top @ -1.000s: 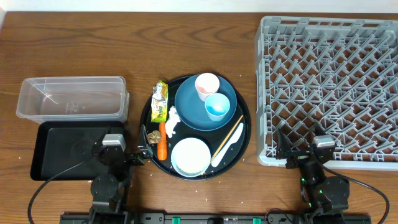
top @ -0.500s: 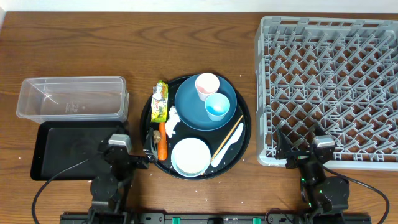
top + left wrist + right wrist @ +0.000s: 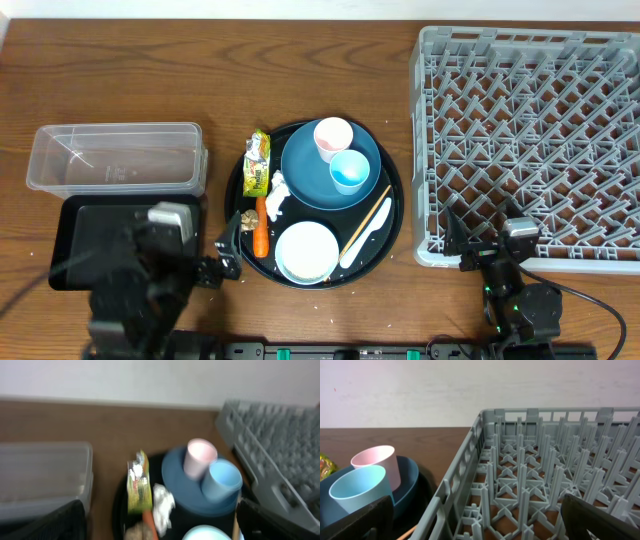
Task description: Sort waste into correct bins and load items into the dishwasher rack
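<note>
A round black tray (image 3: 392,232) carries a dark-blue plate (image 3: 305,175) with a pink cup (image 3: 333,137) and a light blue cup (image 3: 349,171) on it. Also on the tray are a white bowl (image 3: 306,251), white knife (image 3: 368,235), chopstick (image 3: 374,212), green-yellow wrapper (image 3: 258,163), crumpled paper (image 3: 276,194), carrot (image 3: 261,232) and brown lump (image 3: 246,219). My left gripper (image 3: 228,255) hangs open just left of the carrot, holding nothing. My right gripper (image 3: 482,243) stands open at the near edge of the grey rack (image 3: 530,140), holding nothing.
A clear tub (image 3: 115,157) lies at the left, with a flat black tray (image 3: 85,225) in front of it, partly under my raised left arm. The left wrist view is blurred and shows the wrapper (image 3: 138,489) and cups ahead. Bare wood runs along the back.
My left arm has lifted from the table edge and now looms larger over the flat black tray, its gripper still open beside the round tray. The right arm has not moved.
</note>
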Motion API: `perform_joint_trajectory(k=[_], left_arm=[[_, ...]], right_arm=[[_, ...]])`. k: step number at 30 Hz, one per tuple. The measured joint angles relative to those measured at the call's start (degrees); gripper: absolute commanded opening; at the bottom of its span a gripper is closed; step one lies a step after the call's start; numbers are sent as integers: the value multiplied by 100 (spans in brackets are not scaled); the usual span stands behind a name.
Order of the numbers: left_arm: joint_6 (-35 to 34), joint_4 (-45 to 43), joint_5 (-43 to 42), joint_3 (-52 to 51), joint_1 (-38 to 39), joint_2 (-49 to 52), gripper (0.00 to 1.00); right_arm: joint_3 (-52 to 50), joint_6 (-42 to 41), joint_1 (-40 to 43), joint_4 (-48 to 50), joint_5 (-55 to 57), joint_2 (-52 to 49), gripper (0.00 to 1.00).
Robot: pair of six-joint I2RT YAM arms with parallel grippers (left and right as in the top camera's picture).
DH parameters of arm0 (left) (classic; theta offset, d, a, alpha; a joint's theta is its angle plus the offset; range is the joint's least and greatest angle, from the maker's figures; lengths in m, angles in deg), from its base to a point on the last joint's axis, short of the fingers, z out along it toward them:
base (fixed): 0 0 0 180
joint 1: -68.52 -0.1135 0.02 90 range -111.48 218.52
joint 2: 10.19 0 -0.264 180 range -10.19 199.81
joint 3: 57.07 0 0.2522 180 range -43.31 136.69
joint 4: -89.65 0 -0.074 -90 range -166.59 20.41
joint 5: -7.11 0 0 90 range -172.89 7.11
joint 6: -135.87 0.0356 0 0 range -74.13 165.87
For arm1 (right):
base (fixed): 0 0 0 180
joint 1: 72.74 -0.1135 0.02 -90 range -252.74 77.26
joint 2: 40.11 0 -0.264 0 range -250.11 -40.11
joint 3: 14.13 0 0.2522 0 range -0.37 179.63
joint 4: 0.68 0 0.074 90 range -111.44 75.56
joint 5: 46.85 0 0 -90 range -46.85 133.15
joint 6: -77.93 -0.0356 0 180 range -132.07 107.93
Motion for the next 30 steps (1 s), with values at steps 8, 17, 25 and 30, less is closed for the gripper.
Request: perform_joint_trajectory(k=[8, 17, 25, 30], left_arm=[[-70, 2249, -28, 2865, 0, 3134, 98], [-306, 2459, -444, 3298, 0, 5543, 100], [-374, 2319, -859, 3298, 35, 6966, 69], [-479, 1851, -756, 3298, 245, 7431, 59]], right_arm=[[0, 0, 0, -2, -2, 0, 99], [0, 0, 0, 0, -2, -2, 99], [0, 0, 0, -2, -2, -2, 99], [0, 0, 0, -2, -2, -2, 99]])
